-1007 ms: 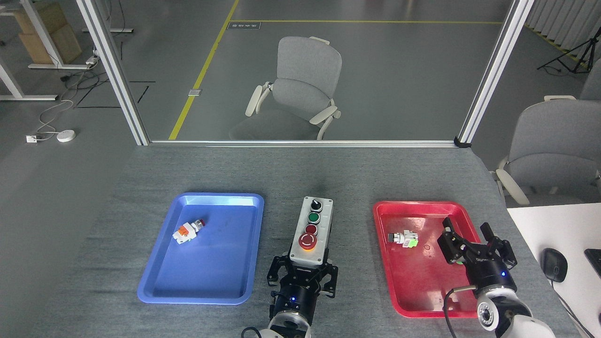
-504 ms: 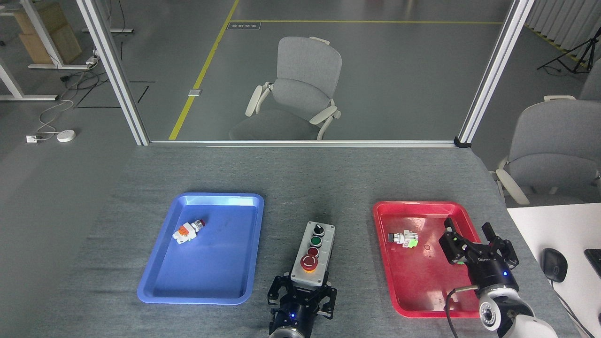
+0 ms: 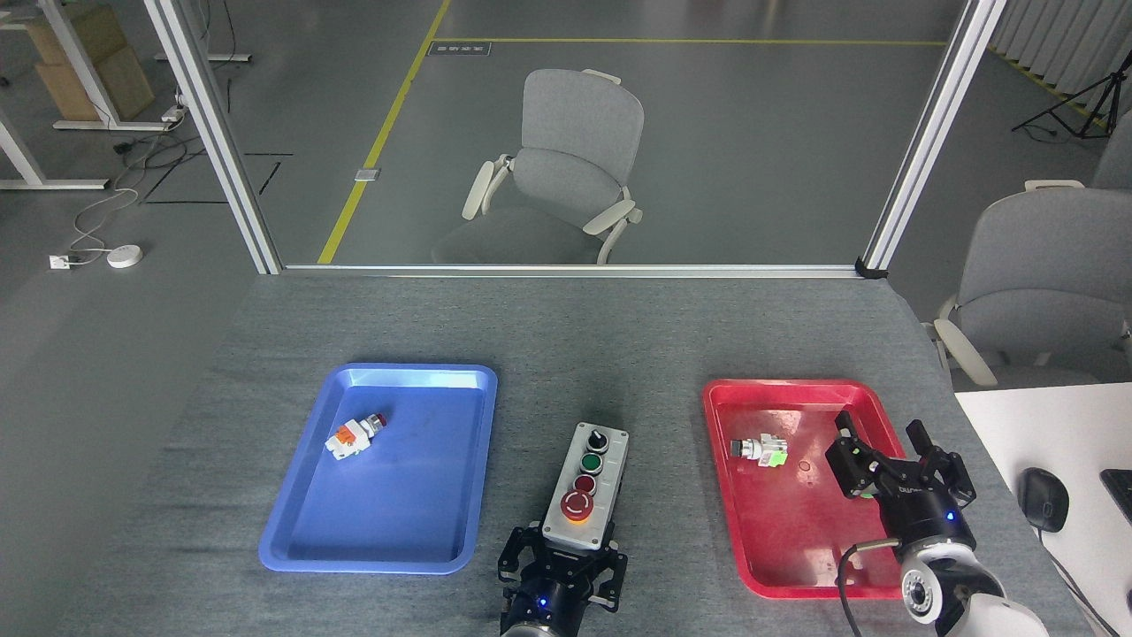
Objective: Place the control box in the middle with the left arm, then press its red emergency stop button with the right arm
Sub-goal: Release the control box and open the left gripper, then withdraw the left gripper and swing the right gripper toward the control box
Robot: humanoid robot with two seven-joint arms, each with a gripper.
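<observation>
Nearest the bottom edge, the left gripper [image 3: 563, 566] is letting go of the near end of the control box [image 3: 587, 485], its black fingers opening on either side of the box's black base. The box lies lengthwise on the middle [image 3: 654, 354] of the grey cloth, between the two trays, tilted slightly so its far end leans to the right. On its light grey face the red emergency stop button [image 3: 577, 505] sits closest to the gripper (a yellow ring shows beneath it), then a smaller dark-red button, a green button and a black knob in a row going away. At lower right the right gripper [image 3: 884, 448] hangs over the red tray [image 3: 796, 548] with its fingers spread apart and nothing between them, well apart from the box. A small switch part with a green end [image 3: 760, 450] lies in that tray, just to the left of the gripper. In the blue tray [image 3: 389, 548] on the left lies an orange-white switch part [image 3: 352, 434] with a red tip. Beyond the table's far edge a grey office chair [image 3: 566, 172] stands on the floor.
</observation>
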